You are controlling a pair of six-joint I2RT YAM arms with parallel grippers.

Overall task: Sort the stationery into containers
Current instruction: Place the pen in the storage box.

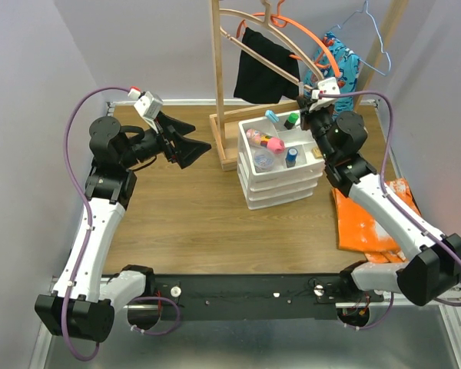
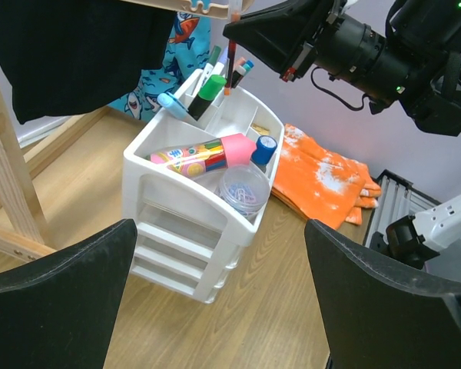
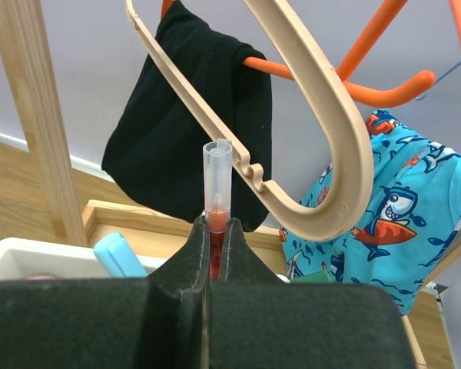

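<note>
The white organiser [image 1: 280, 183] stands mid-table, right of centre, its top tray holding a pink-capped bottle [image 2: 203, 154] and upright markers [image 2: 207, 81] in the far compartment. The left gripper [image 1: 190, 144] hangs to its left, spread wide and holding nothing. The right gripper [image 3: 213, 231] is over the tray's far right corner, pinched on 1 red pen [image 3: 217, 184] that stands upright. The move needs care: keep the pen vertical and clear of the wooden hanger [image 3: 307, 115], lower it beside the markers, and release only once it is seated.
</note>
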